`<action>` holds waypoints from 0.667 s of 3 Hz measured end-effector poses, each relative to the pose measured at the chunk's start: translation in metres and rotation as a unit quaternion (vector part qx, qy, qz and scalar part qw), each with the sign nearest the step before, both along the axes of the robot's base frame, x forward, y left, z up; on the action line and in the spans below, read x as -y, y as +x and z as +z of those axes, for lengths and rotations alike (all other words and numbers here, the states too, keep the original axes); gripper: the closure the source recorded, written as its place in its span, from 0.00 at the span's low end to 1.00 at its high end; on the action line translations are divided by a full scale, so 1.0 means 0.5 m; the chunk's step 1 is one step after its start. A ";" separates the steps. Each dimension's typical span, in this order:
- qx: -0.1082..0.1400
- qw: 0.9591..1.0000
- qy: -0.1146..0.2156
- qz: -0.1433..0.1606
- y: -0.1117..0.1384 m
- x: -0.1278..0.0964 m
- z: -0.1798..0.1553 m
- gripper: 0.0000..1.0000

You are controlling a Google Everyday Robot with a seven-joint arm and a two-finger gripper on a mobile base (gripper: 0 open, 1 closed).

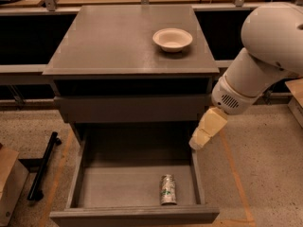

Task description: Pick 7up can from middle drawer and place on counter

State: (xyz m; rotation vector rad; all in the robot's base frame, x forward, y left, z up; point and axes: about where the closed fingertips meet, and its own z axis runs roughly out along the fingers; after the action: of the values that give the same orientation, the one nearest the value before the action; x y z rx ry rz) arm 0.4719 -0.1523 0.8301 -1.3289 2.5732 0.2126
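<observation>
Gripper: cream-coloured, pointing down and to my left, hanging over the rear part of the right wall of the middle drawer. I cannot tell whether it is open or closed. It holds nothing and is well apart from the can.

White arm comes in from the right, beside the cabinet.

7up can: on the drawer floor, right of centre, near the front wall. It appears to lie on its side, long axis front to back.

Middle drawer is pulled fully out. The shallower drawer sits above it.

Counter: a white bowl stands right of centre, about midway from front to back.

Floor, left: a black bar beside a cardboard box.
</observation>
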 end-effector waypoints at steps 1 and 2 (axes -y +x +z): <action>-0.009 1.000 0.010 -0.022 0.005 0.007 -0.021 0.00; -0.018 0.997 0.061 -0.038 0.031 -0.038 -0.065 0.00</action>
State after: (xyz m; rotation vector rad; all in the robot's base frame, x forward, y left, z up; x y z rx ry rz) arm 0.4876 -0.1330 0.7978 -1.1911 2.5888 0.3775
